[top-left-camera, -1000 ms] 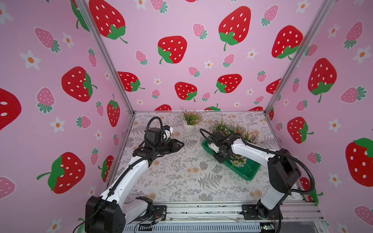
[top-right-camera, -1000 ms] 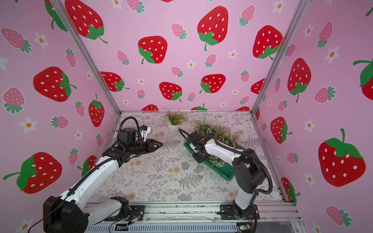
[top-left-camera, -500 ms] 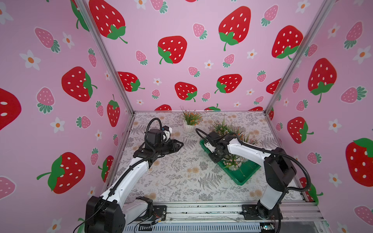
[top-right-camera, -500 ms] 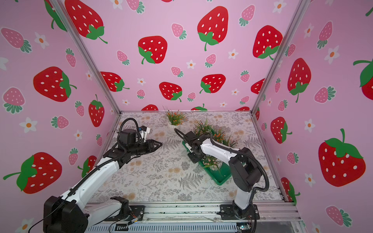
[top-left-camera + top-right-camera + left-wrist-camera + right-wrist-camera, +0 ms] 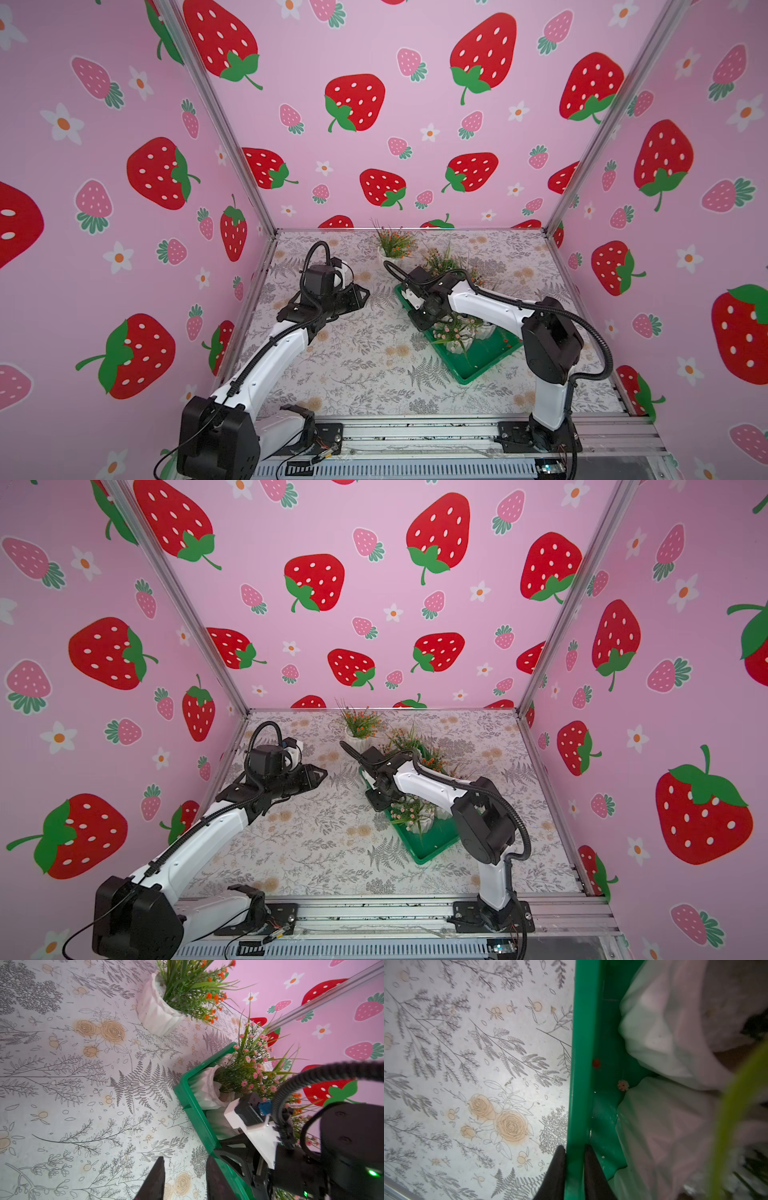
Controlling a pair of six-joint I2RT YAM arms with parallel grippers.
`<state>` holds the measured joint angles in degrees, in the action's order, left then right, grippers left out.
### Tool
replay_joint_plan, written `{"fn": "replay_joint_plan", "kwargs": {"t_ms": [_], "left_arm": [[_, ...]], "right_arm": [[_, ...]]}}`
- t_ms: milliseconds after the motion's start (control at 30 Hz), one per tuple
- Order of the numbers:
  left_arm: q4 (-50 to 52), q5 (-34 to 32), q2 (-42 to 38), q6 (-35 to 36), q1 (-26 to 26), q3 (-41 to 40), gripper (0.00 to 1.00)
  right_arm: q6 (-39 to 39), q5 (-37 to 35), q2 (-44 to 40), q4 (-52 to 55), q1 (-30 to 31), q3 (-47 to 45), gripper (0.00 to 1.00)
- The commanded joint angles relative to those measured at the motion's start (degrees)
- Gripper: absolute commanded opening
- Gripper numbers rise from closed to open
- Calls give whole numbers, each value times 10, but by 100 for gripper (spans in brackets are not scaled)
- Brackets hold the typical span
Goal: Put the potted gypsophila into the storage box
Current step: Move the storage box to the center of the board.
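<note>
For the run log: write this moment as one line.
left gripper: open, empty | right gripper: shut on storage box rim | orange-flowered pot: upright, outside box

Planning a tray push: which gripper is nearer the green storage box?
Right. The right gripper straddles the rim of the storage box; the left gripper hovers beside it, apart.

My two top views looked down from high at the front, side by side, sharing the whole table. My left wrist camera faced the tray from nearby; my right hung closest, over its rim.
</note>
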<state>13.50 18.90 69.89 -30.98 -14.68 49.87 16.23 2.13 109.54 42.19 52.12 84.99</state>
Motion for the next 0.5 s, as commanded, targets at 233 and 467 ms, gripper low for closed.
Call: {"fn": "replay_joint_plan", "kwargs": {"t_ms": [233,467], "left_arm": [[1,-53,106,31,17,94,37],[-9,0,247,26,27,214,40]], "right_arm": [[-27,-36,-160,-15,3,6,38],[-27,21,-287,-63,-108,-82,41]]}}
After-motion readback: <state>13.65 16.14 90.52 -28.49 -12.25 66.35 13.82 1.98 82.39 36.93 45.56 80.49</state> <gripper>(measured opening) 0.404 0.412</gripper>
